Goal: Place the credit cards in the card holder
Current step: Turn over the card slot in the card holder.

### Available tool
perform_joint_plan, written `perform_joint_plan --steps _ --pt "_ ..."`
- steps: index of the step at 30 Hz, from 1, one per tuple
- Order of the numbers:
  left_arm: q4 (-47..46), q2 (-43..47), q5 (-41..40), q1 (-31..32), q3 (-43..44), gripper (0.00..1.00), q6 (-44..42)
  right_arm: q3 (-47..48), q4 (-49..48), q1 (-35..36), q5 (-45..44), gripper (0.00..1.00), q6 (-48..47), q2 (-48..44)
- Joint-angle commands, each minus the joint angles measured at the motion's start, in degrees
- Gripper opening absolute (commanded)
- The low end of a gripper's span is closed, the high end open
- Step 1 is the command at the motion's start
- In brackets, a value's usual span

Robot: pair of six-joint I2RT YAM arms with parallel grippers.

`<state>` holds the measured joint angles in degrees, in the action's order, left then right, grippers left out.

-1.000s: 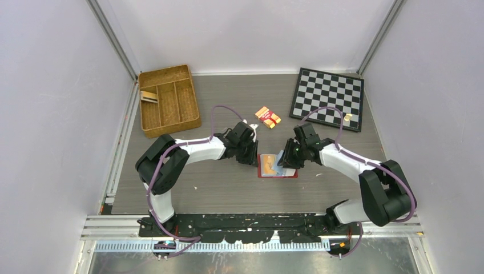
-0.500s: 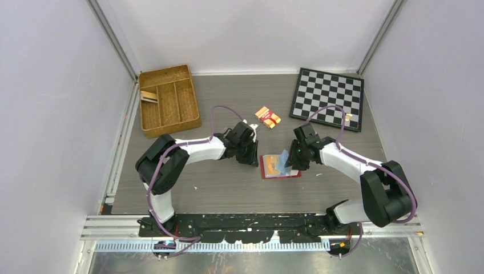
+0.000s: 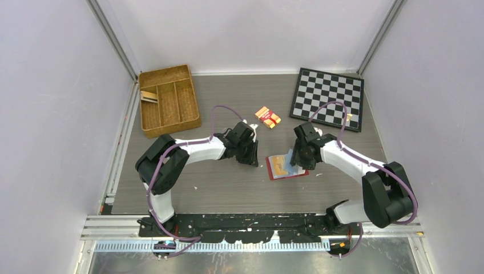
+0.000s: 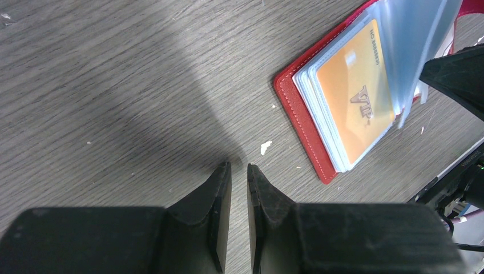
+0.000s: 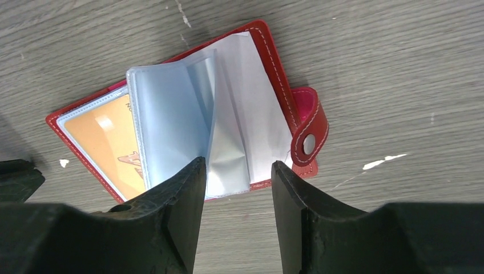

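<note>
Shifted right and rotated: card holder (image 3: 287, 166). Right gripper (image 5: 237, 174) now parted, sleeves freed. Left gripper (image 4: 236, 188) near-closed, empty. Orange card (image 4: 355, 108) already sleeved.

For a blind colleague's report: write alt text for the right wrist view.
An open red card holder lies on a grey wood-grain table, an orange card in its left sleeve and clear plastic sleeves fanned up at the middle. The right gripper hangs over its near edge, jaws apart, gripping nothing.

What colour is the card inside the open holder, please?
Orange-yellow card, with "VIP" lettering; the left wrist view shows it best.
</note>
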<state>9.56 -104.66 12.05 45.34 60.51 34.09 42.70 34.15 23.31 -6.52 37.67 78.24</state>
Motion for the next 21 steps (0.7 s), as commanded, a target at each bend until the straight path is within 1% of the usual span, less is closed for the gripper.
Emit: perform_joint_plan --steps 1,8,11,14,17,21 --pt "-1.02 0.82 -0.46 -0.43 -0.91 0.19 -0.68 2.65 2.96 0.20 -4.73 0.51 -1.27 -2.12" --pt "-1.22 0.56 0.07 -0.43 -0.81 0.18 -0.53 2.96 4.66 0.24 -7.12 0.52 -1.87 -2.10" --pt "-1.20 0.76 -0.08 -0.41 -0.89 0.18 -0.57 3.58 6.44 0.19 -9.79 0.52 -2.50 -1.85" --pt "-1.24 0.71 -0.10 -0.43 -0.84 0.18 -0.60 3.83 7.23 0.20 -11.12 0.54 -3.33 -2.32" --pt "-1.34 0.60 0.06 -0.43 -0.86 0.18 -0.51 3.71 6.48 0.24 -9.61 0.56 -3.97 -1.69" --pt "-1.31 0.52 0.08 -0.38 -0.93 0.18 -0.51 2.70 3.18 0.22 -5.09 0.59 -4.61 -0.27"
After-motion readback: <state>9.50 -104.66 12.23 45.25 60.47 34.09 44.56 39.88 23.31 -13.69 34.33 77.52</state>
